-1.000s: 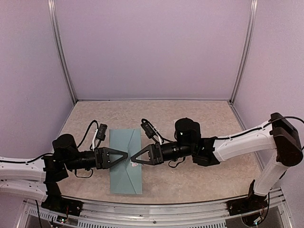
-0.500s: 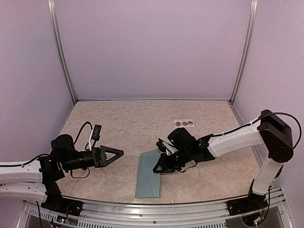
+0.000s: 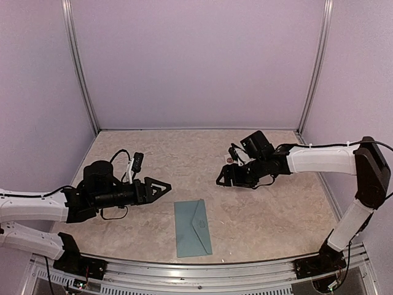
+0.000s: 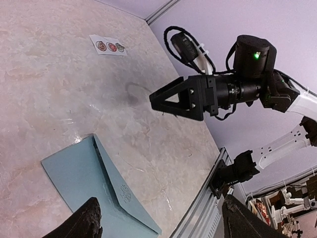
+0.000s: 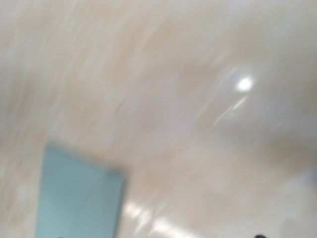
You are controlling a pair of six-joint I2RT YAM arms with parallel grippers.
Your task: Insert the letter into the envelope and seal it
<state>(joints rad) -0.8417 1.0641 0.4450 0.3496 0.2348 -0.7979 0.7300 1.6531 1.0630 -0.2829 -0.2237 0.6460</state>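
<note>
Teal paper is what the task comes down to here: the envelope (image 3: 193, 228) lies flat on the marbled table (image 3: 264, 215), near the front edge, roughly midway between the two arms and touched by neither; its triangular flap is folded down against the body, and a small mark sits on the flap, though whether that is a sticker or a print is too small to tell. No letter shows in any view; since no cream sheet lies on the table, it is most likely already inside, but that is a judgement. The left gripper (image 3: 164, 187) hovers to the left of the envelope, jaws wide apart and empty. The right gripper (image 3: 222, 178) is behind and to the right of the envelope, close to the strip of round stickers (image 4: 108, 45); it carries nothing, and its jaws look apart, though its own view is badly blurred. Insertion and closing of the flap appear done; what may be left is sealing, if the mark is not a seal, or else only checking that the flap stays down.
</note>
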